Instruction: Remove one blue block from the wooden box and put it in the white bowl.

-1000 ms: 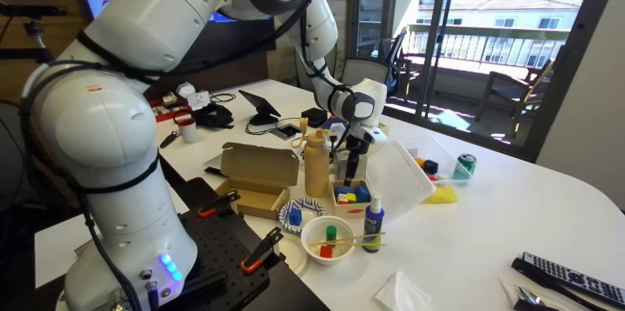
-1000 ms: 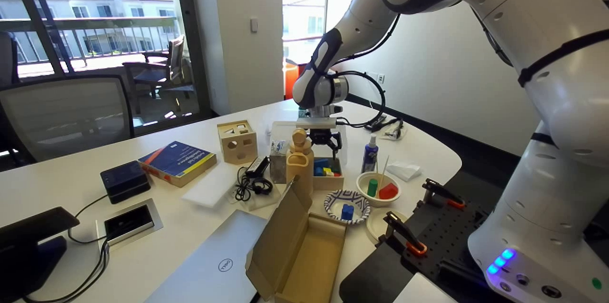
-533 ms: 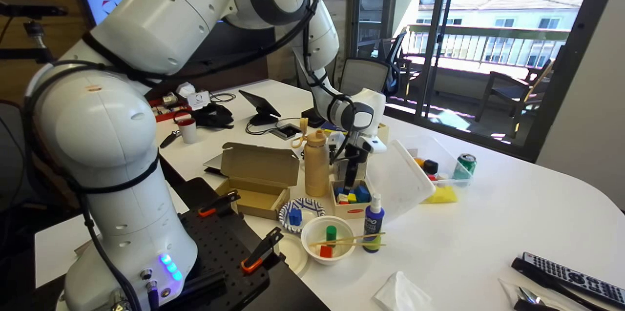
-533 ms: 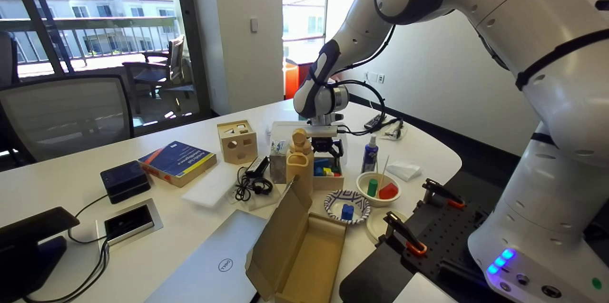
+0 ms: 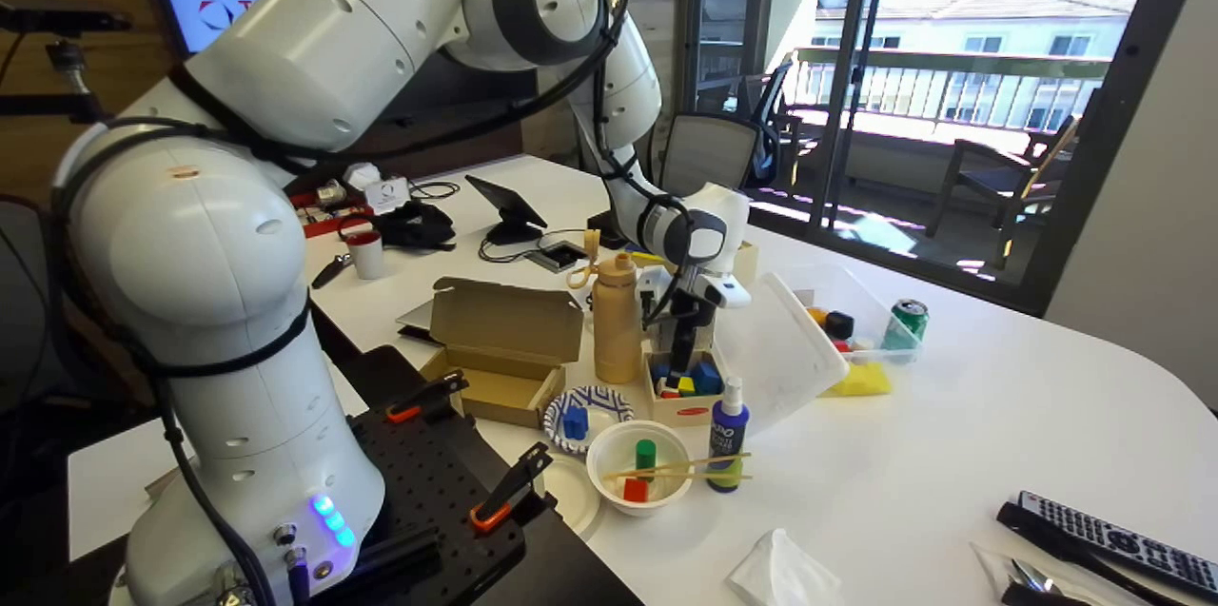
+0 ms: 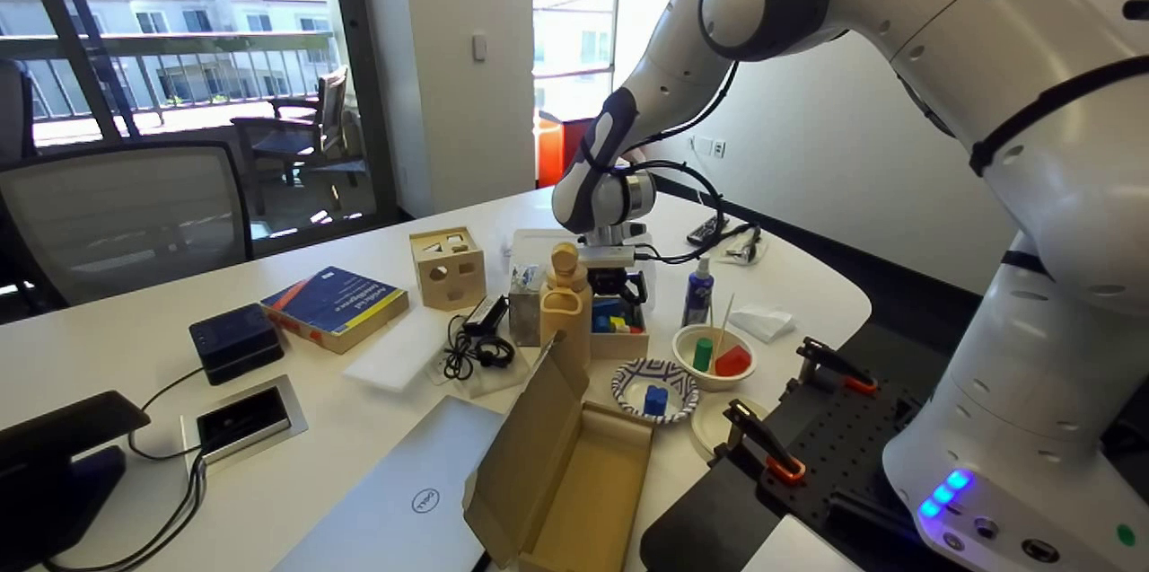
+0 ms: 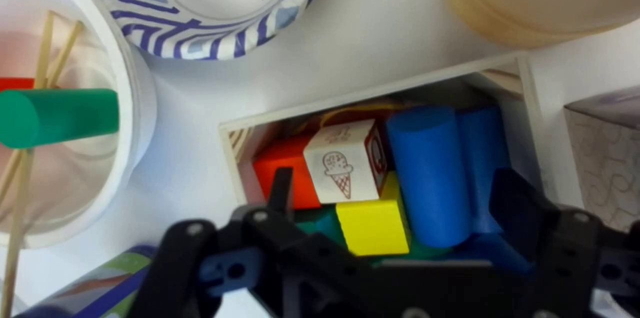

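Hanging at the mouth of the box point(image 5: 679, 413), the gripper point(image 7: 395, 188) is pointed down, its fingers spread well apart with several blocks framed between them in the wrist view. How deep the tips are set, and whether any block is touched, cannot be told. A blue block point(image 7: 430, 178), cylindrical in shape, is lodged inside the box; just beside it, a second blue block point(image 7: 482, 158) is partly covered by a finger. They are accompanied by a yellow block point(image 7: 374, 228), a red block point(image 7: 285, 154) and a white block point(image 7: 342, 160) printed with an ice-cream cone. Near the box, the bowl point(image 7: 145, 113) is occupied by a green cylinder point(image 7: 75, 111) and a red piece point(image 5: 636, 490), with two sticks point(image 7: 20, 213) rested across its rim. A patterned dish point(image 7: 210, 43) is placed just beside the bowl, and a blue piece point(image 6: 655, 400) is set in it. The box is flanked by a tan bottle point(image 5: 617, 330), while a spray bottle point(image 5: 729, 435) is stood upright just beside the bowl. In both exterior views a carton point(image 6: 588, 500) is seen with its lid raised; in an exterior view, a laptop point(image 6: 404, 500) and a book point(image 6: 337, 298) are laid flat on the table point(image 6: 269, 491).
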Tool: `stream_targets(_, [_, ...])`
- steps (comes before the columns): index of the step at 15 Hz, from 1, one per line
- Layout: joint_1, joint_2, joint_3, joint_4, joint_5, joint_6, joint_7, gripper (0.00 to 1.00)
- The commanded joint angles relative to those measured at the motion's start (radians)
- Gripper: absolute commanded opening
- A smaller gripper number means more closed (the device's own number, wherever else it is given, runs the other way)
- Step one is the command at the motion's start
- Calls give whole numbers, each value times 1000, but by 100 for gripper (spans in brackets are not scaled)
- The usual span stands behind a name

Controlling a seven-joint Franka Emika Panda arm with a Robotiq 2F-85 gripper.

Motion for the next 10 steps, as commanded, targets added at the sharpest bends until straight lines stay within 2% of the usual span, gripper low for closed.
stream_targets(1, [24,32,-17,48,-15,-29,27,100])
stream_targets(3, [31,44,-21,61,-19,-41,31,100])
stream_targets(4, [32,48,-22,66,-20,-46,30,93])
stream_targets(5, [33,49,-23,72,-21,-56,30,72])
stream_targets(7, [33,53,-25,81,-23,-74,33,68])
stream_targets(10, [35,58,-29,90,-24,-101,34,44])
